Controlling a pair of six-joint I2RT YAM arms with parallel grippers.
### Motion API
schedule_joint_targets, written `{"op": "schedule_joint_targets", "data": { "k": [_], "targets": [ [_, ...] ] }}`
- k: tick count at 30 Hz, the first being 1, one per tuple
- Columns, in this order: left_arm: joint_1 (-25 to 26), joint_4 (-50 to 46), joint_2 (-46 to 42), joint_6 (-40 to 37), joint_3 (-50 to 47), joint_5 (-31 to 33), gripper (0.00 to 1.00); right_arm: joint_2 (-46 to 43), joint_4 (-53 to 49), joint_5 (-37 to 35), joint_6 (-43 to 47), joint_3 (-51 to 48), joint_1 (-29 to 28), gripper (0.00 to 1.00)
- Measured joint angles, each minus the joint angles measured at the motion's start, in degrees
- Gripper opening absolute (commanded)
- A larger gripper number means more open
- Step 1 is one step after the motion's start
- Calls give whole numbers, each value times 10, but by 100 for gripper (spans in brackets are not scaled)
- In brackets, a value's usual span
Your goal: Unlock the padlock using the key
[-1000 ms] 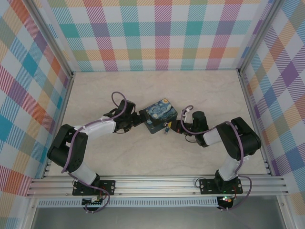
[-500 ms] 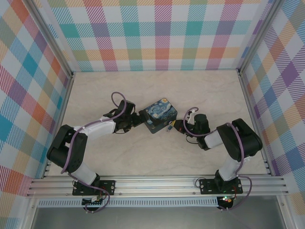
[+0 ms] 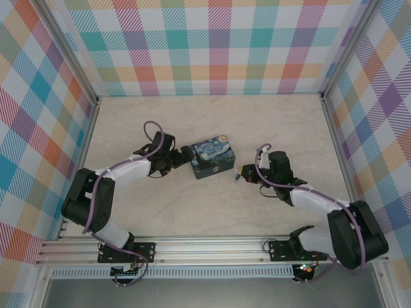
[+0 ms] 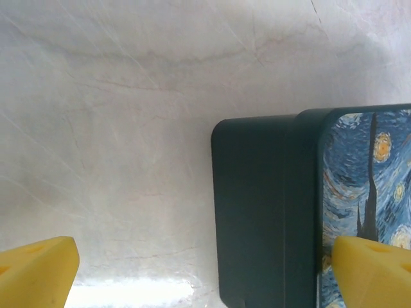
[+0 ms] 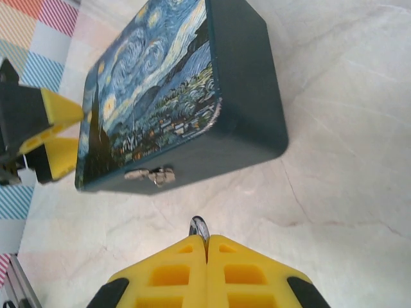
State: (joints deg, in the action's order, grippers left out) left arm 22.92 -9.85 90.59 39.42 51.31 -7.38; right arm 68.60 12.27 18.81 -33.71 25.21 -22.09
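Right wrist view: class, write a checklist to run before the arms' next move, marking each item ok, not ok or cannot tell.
1. Right gripper shut on the thin silver loop: ok.
2. Whether that loop belongs to padlock or key: cannot tell.
3. Silver latch on the blue-and-yellow painted rectangular tin has nothing hanging from it: ok.
4. Left gripper open at the tin's left end: ok.
5. Right gripper apart from the tin: ok.

The tin (image 3: 212, 157) is set on the table (image 3: 160, 212), one end lying between the spread fingers of the left end effector (image 3: 186, 156). Its latch (image 5: 151, 174) is faced, just ahead, by the right end effector (image 5: 207, 247), in whose tip a thin metal loop (image 5: 199, 226) is pinched.
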Motion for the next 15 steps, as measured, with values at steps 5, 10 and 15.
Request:
{"op": "schedule_joint_targets", "data": {
  "k": [5,10,15],
  "targets": [
    [-15,-9,12,-14,19,0,100,-60,-139,18,31,30,0,4],
    [-19,-19,2,-27,19,11,100,-78,-221,42,34,31,-13,4],
    [-21,-39,-74,-49,19,40,100,-69,-274,49,33,40,-46,4]
  ]
}}
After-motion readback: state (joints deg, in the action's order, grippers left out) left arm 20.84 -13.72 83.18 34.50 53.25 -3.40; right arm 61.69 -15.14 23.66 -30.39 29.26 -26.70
